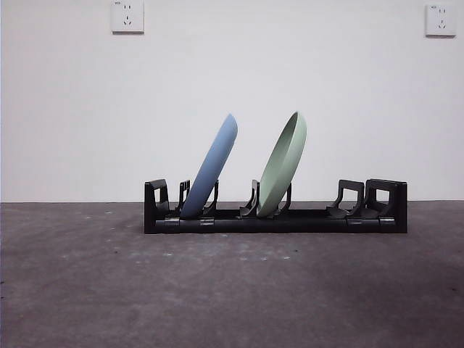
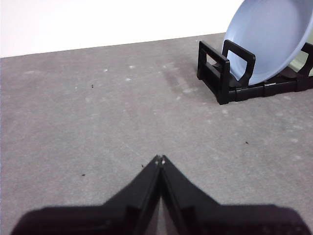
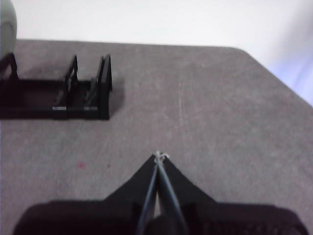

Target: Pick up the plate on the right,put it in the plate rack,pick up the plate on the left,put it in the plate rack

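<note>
The long black plate rack stands across the middle of the table. A blue plate leans in its left slots and a pale green plate leans in its middle slots, both tilted to the right. The left wrist view shows the blue plate in the rack's end, well away from my left gripper, which is shut on nothing. My right gripper is shut and empty too, apart from the rack's other end. An edge of the green plate shows there.
Two white wall sockets sit high on the back wall. The grey table top stretches in front of the rack. Its far corner and edge show in the right wrist view.
</note>
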